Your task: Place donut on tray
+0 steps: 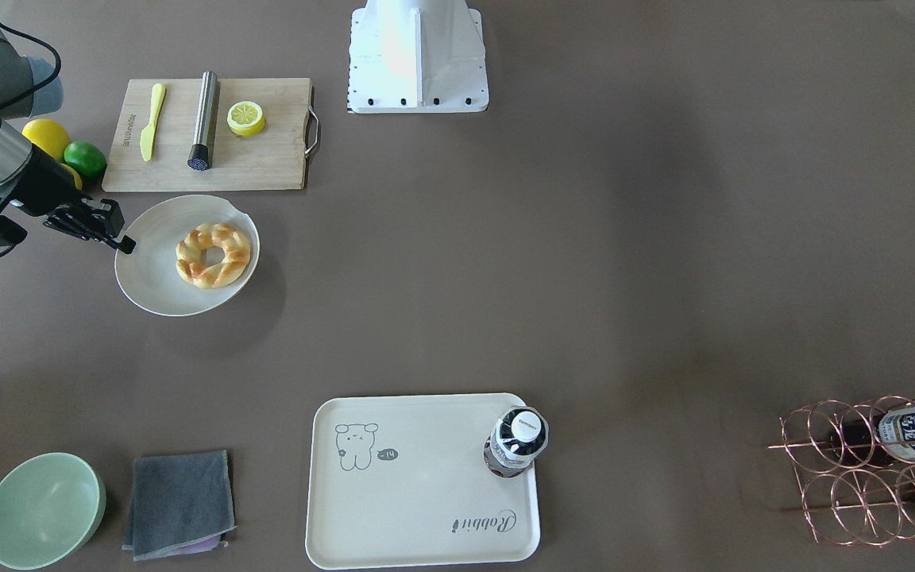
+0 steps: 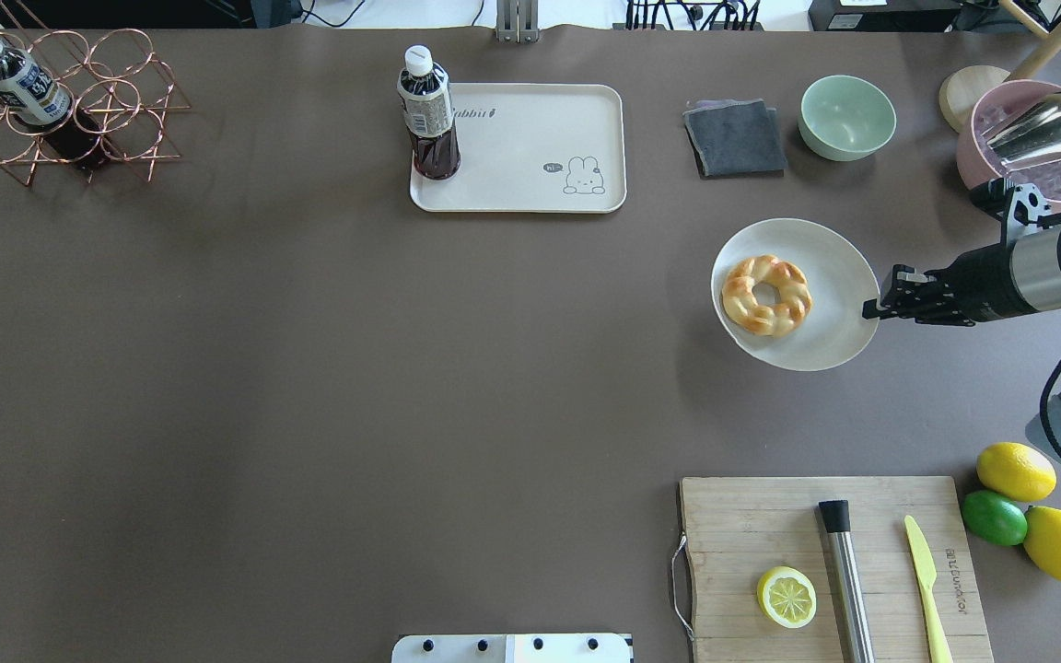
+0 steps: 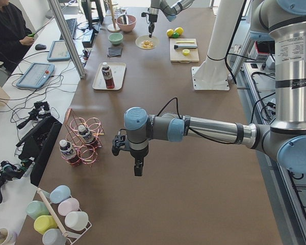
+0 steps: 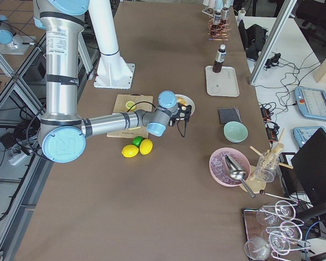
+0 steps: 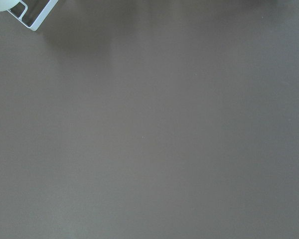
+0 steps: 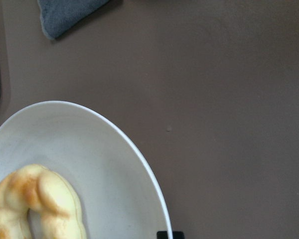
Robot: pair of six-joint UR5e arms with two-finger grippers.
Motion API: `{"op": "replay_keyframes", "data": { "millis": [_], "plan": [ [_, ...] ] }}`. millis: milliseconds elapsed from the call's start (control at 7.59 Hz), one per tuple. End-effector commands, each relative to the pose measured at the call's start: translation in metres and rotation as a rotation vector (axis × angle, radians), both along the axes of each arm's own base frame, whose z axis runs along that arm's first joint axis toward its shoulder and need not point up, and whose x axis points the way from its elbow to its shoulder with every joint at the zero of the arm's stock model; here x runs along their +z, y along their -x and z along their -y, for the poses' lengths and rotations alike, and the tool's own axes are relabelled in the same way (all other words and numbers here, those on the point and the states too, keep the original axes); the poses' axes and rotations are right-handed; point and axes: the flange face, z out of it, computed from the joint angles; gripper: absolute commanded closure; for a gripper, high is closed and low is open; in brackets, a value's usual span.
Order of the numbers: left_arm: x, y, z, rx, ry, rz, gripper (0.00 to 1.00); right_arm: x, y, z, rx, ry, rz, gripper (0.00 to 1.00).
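So the donut [image 2: 766, 295] is sitting on the round off-white plate [image 2: 830, 276], a bit toward its 9 o'clock side going by the overhead view, nowhere near the tray [image 2: 530, 147] yet. The tray is well apart from it, up around 10 o'clock from the plate, with a dark bottle [image 2: 427, 110] standing upright at its 9 o'clock end. The right hand [image 2: 871, 309] is over the plate's 3 o'clock rim, holding nothing, and its fingers look open around the rim, though the angle isn't great. The left hand [image 3: 137, 171] hangs pointing down over bare bench [image 2: 309, 368]; I can't tell if it's spread or not.
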Motion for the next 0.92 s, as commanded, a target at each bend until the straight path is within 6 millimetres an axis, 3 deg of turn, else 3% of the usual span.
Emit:
{"op": "replay_keyframes", "data": {
  "millis": [0,527,659,791],
  "plan": [
    [-0.001,0.000,0.003,0.000,-0.004,0.002,0.02,-0.035,0.033,0.065,0.060,0.049,0.052,1.00],
    [0.000,-0.001,0.009,0.000,-0.002,0.002,0.02,-0.101,0.095,0.184,0.128,0.120,0.063,1.00],
    [0.000,-0.001,0.009,0.000,0.000,0.002,0.02,-0.136,0.110,0.208,0.152,0.140,0.023,1.00],
    [-0.001,-0.001,0.011,-0.001,0.001,0.001,0.02,-0.173,0.139,0.229,0.167,0.155,-0.014,1.00]
  ]
}}
